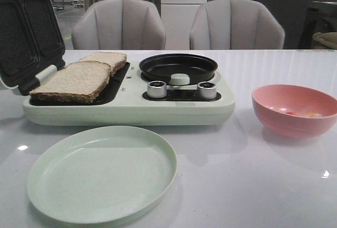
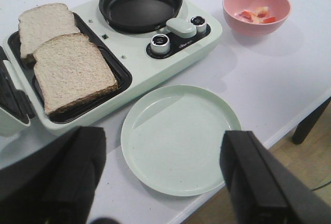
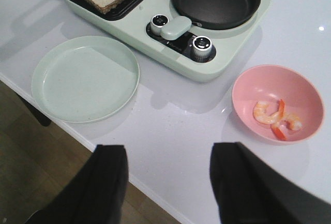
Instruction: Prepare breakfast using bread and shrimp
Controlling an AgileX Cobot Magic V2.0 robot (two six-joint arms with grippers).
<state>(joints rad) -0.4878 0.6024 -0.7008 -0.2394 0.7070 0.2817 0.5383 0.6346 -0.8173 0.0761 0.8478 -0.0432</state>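
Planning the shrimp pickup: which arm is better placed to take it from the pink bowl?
Probably the right. The pink bowl holding the shrimp sits on the table's right side, nearer the open right gripper.

- No readable text, brand, number or sign in any view.
- Breakfast maker [image 2: 170, 53]: a small pale mark on the dark control panel [image 2: 182, 43] between the two knobs, seen from the left wrist; too small and blurred to read.
- Knobs [image 1: 156, 89]: dark tops, any dial markings can't be made out.
- Pink bowl [image 3: 276, 103], green plate [image 1: 102, 172], bench [image 1: 253, 186]: plain, no print or labels seen.
- Background shelves and furniture in the front view: nothing legible.
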